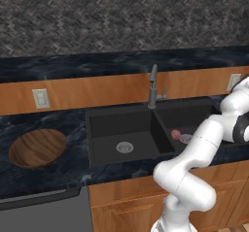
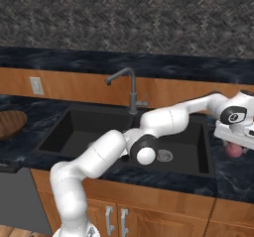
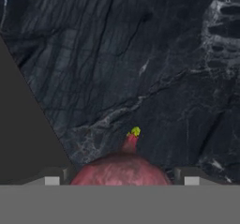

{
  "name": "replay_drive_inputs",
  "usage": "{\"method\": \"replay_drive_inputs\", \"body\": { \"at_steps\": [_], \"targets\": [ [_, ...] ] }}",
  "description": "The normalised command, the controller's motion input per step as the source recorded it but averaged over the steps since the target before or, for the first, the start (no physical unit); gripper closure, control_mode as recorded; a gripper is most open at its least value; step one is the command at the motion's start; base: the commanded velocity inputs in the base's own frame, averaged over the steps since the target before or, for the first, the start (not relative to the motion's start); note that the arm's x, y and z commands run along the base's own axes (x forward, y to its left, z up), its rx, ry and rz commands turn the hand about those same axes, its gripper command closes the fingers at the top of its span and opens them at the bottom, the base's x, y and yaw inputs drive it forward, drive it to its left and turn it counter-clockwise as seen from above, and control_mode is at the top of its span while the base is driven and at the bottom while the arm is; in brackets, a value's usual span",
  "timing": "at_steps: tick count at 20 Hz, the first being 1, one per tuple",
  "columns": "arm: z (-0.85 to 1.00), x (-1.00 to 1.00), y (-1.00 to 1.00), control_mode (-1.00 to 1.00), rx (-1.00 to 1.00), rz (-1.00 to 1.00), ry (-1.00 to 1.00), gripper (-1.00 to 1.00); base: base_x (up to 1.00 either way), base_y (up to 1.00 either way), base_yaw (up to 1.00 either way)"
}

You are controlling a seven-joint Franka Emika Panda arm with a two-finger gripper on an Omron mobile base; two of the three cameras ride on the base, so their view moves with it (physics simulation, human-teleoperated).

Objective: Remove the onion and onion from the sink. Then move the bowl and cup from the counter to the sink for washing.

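Observation:
One pinkish-red onion [image 1: 175, 134] lies in the right basin of the black sink [image 1: 121, 122], beside its metal drain. The other onion [image 2: 233, 150] rests on the dark counter right of the sink [image 2: 74, 127], under my hand. My gripper [image 2: 233, 146] is open and straddles that onion. In the hand view the onion [image 3: 121, 169] sits between the fingertips [image 3: 51, 180] with a gap on each side. The brown wooden bowl [image 1: 38, 147] stands on the counter left of the sink, and its edge [image 2: 10, 123] shows at the far left. The cup is out of view.
A grey gooseneck faucet [image 1: 153, 86] rises behind the divider between the basins. My arm stretches across the right basin. A wooden backsplash with a wall outlet [image 1: 41, 98] runs behind the counter. Dark marble counter [image 3: 140, 54] surrounds the onion.

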Motion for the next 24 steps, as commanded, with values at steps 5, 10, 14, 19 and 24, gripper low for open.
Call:
{"method": "replay_drive_inputs", "body": {
  "at_steps": [5,10,14,19,24],
  "targets": [
    [-0.14,-0.24,0.00,-1.00,0.00,-0.01,0.10,1.00,0.00,0.00,0.00],
    [-0.12,-0.22,0.00,-1.00,0.05,-0.01,0.07,1.00,0.00,0.00,0.00],
    [-0.16,-0.23,0.03,-1.00,0.07,0.00,0.02,1.00,0.00,0.00,0.00],
    [-0.26,-0.14,0.08,-1.00,0.10,0.00,0.00,1.00,0.00,0.00,0.00],
    [-0.22,0.01,-0.01,-1.00,0.03,0.00,0.00,1.00,0.00,0.00,0.00]
  ]
}}
